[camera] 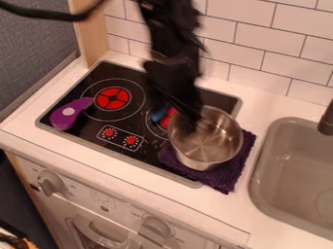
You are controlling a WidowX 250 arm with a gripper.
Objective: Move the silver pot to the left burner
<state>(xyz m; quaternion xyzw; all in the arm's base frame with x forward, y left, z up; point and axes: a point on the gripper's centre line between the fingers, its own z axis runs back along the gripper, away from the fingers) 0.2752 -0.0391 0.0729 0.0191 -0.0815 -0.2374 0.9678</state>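
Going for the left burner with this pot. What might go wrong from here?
The silver pot seems to sit on the purple cloth, so the cloth might drag along if the pot slides rather than lifts.

The blue object beside the gripper lies on the side toward the left burner; a low move could knock it.

The purple toy's narrow end reaches that burner's ring, so the pot may land on it and tilt.
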